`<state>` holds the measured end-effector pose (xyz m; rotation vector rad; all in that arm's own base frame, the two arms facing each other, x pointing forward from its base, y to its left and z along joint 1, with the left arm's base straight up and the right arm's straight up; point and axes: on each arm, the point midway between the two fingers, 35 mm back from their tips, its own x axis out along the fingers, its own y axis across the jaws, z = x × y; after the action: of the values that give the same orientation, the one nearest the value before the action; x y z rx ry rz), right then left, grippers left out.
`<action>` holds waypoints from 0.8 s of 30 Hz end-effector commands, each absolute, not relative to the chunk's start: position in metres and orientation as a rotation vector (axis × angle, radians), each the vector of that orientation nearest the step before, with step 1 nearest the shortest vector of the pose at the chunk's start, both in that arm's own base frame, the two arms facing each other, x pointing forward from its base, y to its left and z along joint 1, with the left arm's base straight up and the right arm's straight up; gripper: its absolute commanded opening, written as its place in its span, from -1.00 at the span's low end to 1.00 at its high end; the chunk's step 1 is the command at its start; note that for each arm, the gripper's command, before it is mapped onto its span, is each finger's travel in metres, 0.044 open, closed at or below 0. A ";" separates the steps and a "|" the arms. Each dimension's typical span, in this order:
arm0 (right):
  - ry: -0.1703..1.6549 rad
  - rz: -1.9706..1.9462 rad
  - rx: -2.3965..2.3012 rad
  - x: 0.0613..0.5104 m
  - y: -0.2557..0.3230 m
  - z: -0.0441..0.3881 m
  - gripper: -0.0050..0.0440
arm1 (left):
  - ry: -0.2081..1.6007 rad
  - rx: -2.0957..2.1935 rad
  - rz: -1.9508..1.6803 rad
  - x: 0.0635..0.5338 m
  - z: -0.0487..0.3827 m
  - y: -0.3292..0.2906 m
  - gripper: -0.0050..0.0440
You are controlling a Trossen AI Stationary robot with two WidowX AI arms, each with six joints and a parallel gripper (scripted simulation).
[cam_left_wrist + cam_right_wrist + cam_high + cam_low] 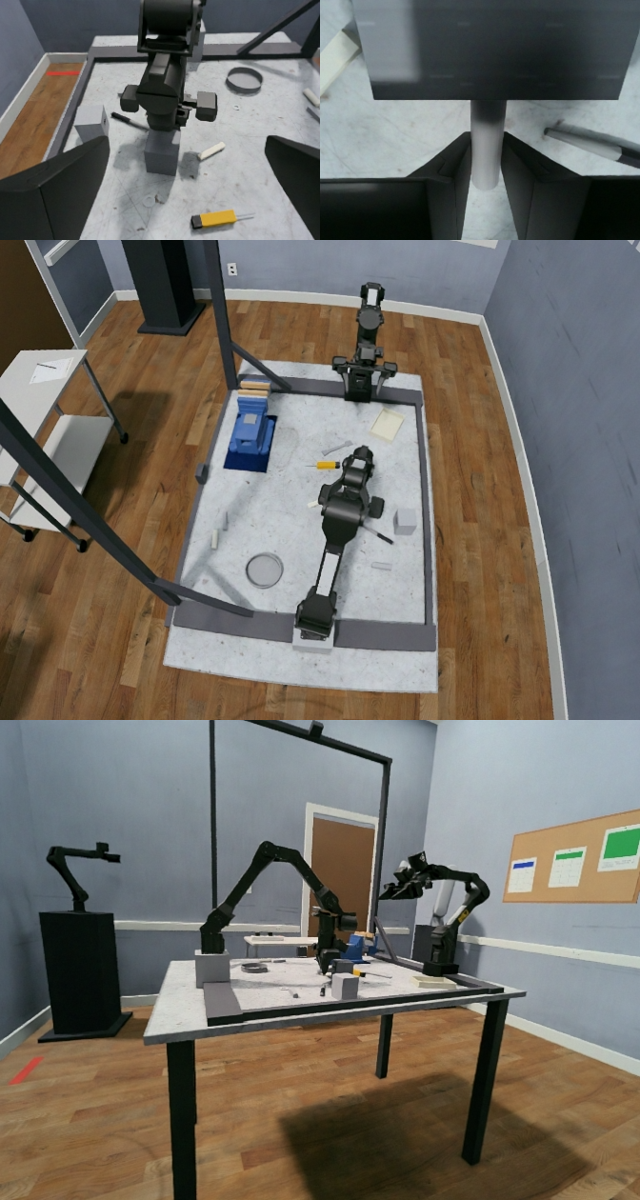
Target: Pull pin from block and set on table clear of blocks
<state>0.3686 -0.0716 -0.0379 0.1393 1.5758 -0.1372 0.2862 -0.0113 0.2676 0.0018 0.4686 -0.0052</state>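
The dark grey block stands upright on the table. The pin sticks out sideways from its face. My right gripper is low beside that face, with its fingertips against both sides of the pin; it is shut on the pin. How deep the pin sits in the hole is hidden by the block. A lighter grey block stands apart near the table's edge. My left gripper is open and empty, high above the table at its own end.
A black-capped pen and a cream stick lie either side of the pin. A yellow screwdriver, a wrench, a cream tray, a small grey cylinder and a blue machine are also there.
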 end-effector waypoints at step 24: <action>1.702 -0.128 0.144 0.377 -0.072 -0.022 -0.64 | 0.437 0.001 -0.007 0.285 0.278 -0.011 0.84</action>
<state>0.3674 -0.0713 -0.0324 0.1507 1.7296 -0.1285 0.2862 -0.0113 0.2676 0.0018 0.4686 -0.0052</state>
